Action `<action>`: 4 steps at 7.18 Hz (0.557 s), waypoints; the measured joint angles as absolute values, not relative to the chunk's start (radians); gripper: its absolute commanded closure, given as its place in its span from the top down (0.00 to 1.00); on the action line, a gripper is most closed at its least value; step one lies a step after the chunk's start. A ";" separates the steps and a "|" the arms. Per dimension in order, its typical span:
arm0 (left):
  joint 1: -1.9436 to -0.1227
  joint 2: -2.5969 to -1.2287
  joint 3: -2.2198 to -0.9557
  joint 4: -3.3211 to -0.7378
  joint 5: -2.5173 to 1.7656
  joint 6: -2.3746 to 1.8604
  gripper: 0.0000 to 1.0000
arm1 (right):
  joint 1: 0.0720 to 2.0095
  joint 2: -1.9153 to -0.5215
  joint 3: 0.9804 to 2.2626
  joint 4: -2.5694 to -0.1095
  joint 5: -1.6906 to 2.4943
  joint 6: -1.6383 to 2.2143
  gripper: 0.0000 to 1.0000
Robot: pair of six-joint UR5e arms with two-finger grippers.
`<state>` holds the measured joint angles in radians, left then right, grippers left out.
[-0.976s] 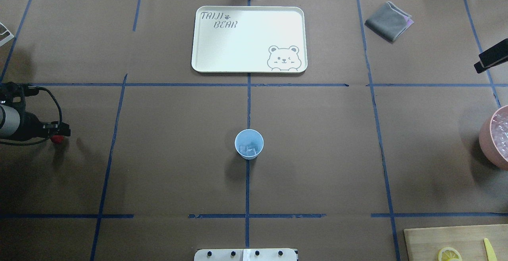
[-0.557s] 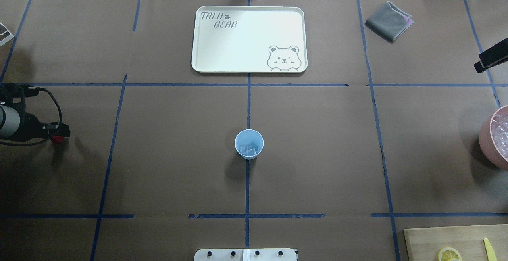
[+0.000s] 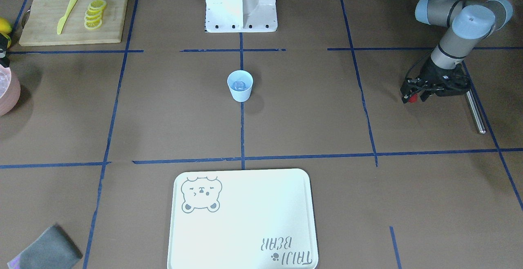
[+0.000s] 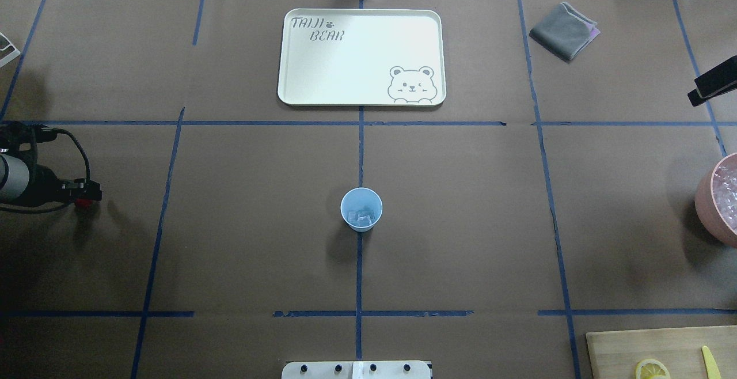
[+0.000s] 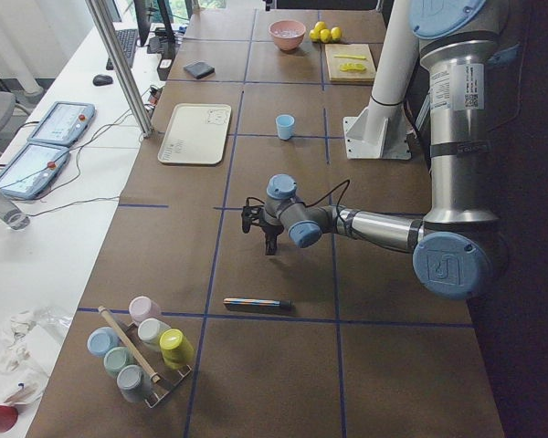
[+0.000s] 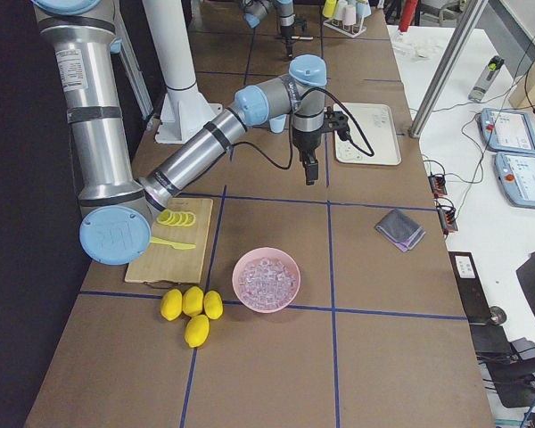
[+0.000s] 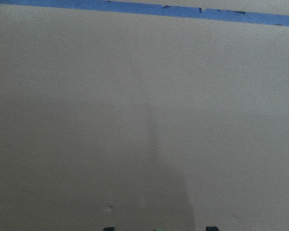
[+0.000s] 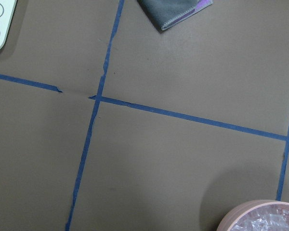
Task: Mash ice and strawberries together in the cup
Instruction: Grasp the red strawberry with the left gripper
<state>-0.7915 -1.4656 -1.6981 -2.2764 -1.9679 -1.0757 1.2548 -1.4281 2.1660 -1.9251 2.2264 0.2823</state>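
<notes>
The light-blue cup [image 4: 361, 209] stands upright at the table's middle on a blue tape line, with clear ice [image 4: 363, 216] lying in its bottom. It also shows in the front view, cup [image 3: 240, 85]. Far to the robot's left, my left gripper [image 4: 87, 197] hangs low over the table, part open around a small red strawberry [image 3: 412, 98] that peeks out between the black fingers. Only a black part of my right gripper [image 4: 711, 88] shows at the overhead view's right edge, and I cannot tell whether it is open or shut. It hangs above the table near the pink bowl.
A white bear tray [image 4: 361, 56] lies beyond the cup. A grey cloth [image 4: 564, 29] is at the far right. A pink bowl [image 4: 717, 200] of ice, a cutting board [image 3: 73, 17] with lemon slices and a yellow knife, and a metal rod [image 3: 476, 111] by the left arm also lie on the table.
The left gripper has barely shifted and is still part open around the strawberry; slightly less of the red shows below the fingers. The cup and the right arm have not moved.
</notes>
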 measured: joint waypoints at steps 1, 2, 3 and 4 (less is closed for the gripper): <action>-0.789 -1.465 -1.698 -2.276 -1.968 -1.076 0.70 | 1.255 -1.428 2.166 -1.925 2.226 0.283 0.99; -0.787 -1.465 -1.698 -2.276 -1.967 -1.077 0.68 | 1.255 -1.428 2.166 -1.925 2.226 0.283 0.99; -0.785 -1.464 -1.699 -2.276 -1.968 -1.077 0.62 | 1.255 -1.428 2.166 -1.925 2.226 0.284 0.99; -0.783 -1.463 -1.699 -2.276 -1.968 -1.077 0.47 | 1.255 -1.428 2.166 -1.925 2.226 0.284 0.99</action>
